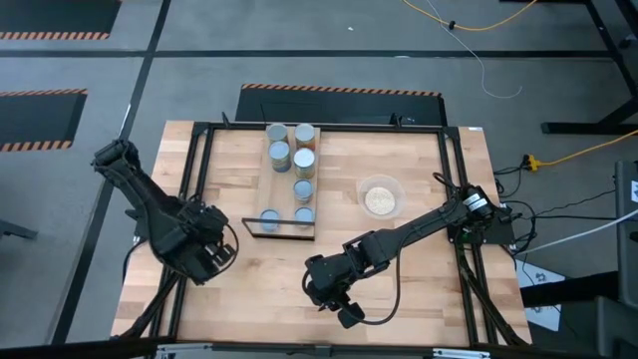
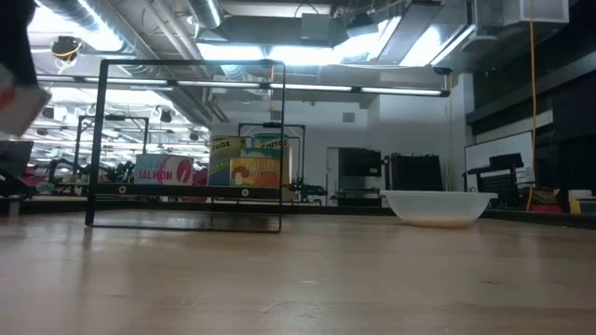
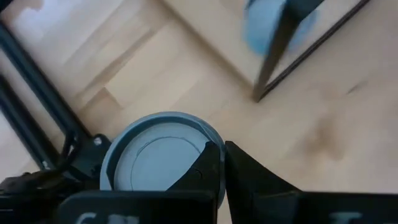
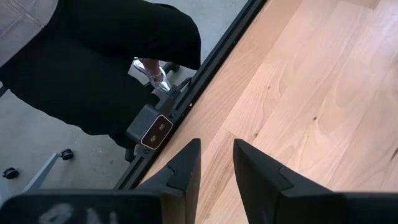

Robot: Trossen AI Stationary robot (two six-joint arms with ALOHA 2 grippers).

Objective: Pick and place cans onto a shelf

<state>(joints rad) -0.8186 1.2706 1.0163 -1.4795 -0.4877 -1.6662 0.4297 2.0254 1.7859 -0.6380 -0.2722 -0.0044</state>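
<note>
My left gripper was closed on a light-blue-topped can; the fingers met over the lid's near edge, though the grip on the can's sides was hidden, so the hold appeared secure rather than confirmed. In the high view this gripper sat over the table's left part, just left of the shelf.

My right gripper was empty, its fingers parted by a narrow gap. It hung over the bare wood near the table's front edge, close to the black frame rail.

The shelf lay at table centre, carrying seven cans in two rows. A clear bowl stood just right of it. A person's dark clothing showed beyond the rail.
</note>
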